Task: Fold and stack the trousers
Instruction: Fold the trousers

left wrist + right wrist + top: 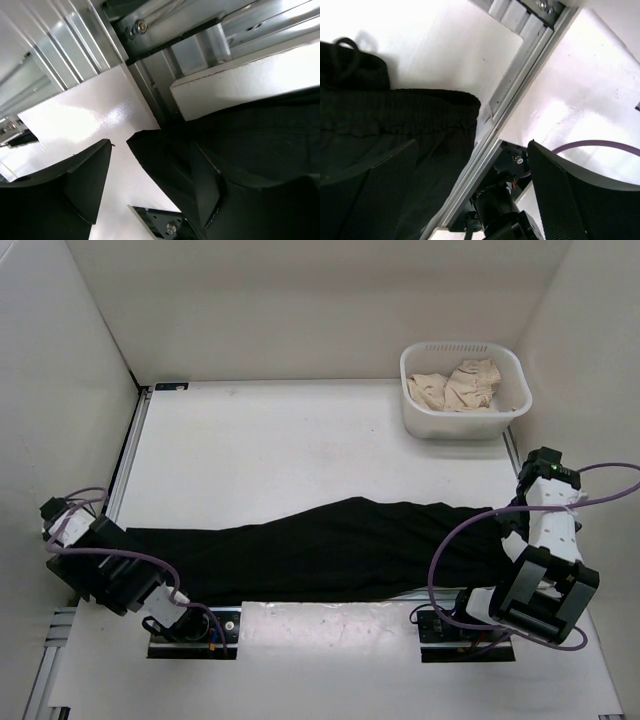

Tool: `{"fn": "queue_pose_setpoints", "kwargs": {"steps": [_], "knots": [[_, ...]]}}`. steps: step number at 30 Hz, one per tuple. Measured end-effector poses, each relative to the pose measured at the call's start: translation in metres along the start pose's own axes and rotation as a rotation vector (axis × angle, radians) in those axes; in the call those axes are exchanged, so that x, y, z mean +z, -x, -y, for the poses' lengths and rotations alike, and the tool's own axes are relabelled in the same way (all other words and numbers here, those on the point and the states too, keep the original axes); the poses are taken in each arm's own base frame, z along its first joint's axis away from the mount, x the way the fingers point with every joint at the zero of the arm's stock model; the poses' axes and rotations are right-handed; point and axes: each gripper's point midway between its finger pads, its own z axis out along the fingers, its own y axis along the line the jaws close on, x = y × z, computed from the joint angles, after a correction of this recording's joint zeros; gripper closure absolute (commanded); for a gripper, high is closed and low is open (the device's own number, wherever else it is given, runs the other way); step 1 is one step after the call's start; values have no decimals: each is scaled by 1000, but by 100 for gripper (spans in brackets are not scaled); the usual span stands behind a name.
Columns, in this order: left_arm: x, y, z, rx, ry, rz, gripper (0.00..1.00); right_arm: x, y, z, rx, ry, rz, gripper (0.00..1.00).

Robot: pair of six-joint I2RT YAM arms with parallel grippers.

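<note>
A pair of black trousers (330, 545) lies stretched flat across the near part of the table, leg ends to the left and waistband to the right. My left gripper (112, 536) is open at the leg end. In the left wrist view (150, 150) the cuff corner (160, 150) lies between its spread fingers, not gripped. My right gripper (512, 528) is open at the waistband end. In the right wrist view (472, 147) the elastic waistband (420, 107) and drawstring (345, 50) lie by its left finger (385, 190). The jaws are wide apart and hold nothing.
A white basket (510, 365) at the back right holds beige garments (460, 385). Metal rails run along the left table edge (128, 455) and the right edge (520, 65). White walls enclose the table. Purple cables loop off both arms.
</note>
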Motion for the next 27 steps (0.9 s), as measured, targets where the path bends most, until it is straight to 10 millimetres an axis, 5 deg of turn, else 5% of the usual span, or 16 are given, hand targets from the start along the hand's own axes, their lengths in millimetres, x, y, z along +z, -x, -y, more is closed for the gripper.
{"fn": "queue_pose_setpoints", "kwargs": {"steps": [5,8,11,14,18,21,27], "knots": [[-31,31,15,30,-81,81,28,-23,19,-21,-18,97,59,21],[-68,53,44,98,-165,212,42,-52,23,-62,-135,218,150,28],[-92,43,80,233,-227,285,61,-72,2,-107,-261,345,172,39],[-72,-3,107,404,-225,209,69,-53,-32,-130,-274,398,62,57],[-27,-64,101,566,-121,-12,70,-5,-87,-125,-238,345,-158,67],[-25,-65,97,621,-60,-22,72,13,-106,-126,-230,299,-243,68],[-27,-56,105,762,42,-51,73,22,-102,-140,-247,242,-314,71]]}}
